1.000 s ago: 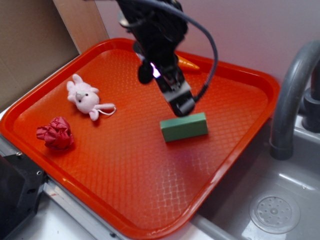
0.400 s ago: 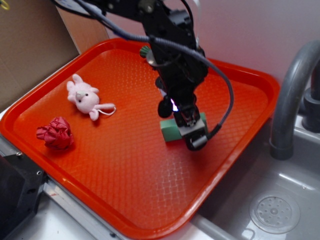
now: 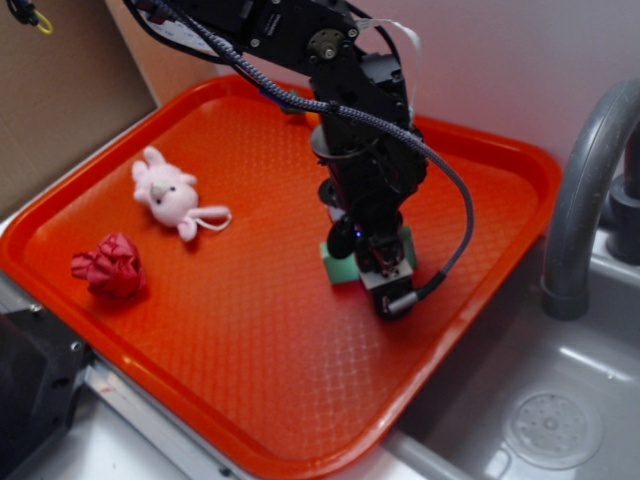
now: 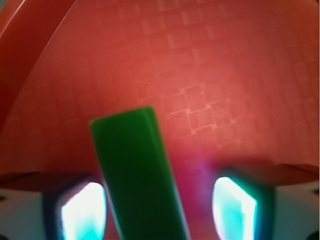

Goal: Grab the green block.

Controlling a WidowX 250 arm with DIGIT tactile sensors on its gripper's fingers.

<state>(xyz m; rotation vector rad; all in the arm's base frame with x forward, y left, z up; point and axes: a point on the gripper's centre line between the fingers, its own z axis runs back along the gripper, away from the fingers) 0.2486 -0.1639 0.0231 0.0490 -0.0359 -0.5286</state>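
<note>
The green block (image 3: 338, 266) lies on the orange tray (image 3: 250, 380), right of centre, mostly covered by the arm in the exterior view. My gripper (image 3: 381, 272) is lowered directly over it. In the wrist view the green block (image 4: 132, 160) runs up between my two lit fingers (image 4: 82, 210), close to the left one, with a strip of tray showing before the right one. The gripper (image 4: 159, 207) is open and straddles the block.
A pink plush bunny (image 3: 168, 195) and a crumpled red cloth (image 3: 110, 267) lie on the tray's left half. A grey sink with a faucet (image 3: 580, 200) and a drain (image 3: 552, 430) sits right of the tray. A wall stands behind it.
The arm has moved from behind the block toward the front right and come down over it. The block has stayed where it was.
</note>
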